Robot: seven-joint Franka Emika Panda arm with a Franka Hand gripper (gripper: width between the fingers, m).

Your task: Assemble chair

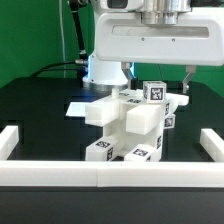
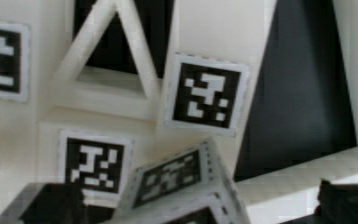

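The white chair parts stand bunched in the middle of the black table, partly joined, with black-and-white tags on several faces. A tagged block tops the cluster. My gripper hangs just above it, open, one finger on each side. In the wrist view my gripper is open. Its dark fingertips show at the two lower corners, and a tagged white piece lies in the gap between them, with space on either side. More tagged white parts fill the view beyond.
White border rails run along the front, the exterior view's left and its right. A flat white sheet lies behind the cluster on the left. The robot's base stands at the back.
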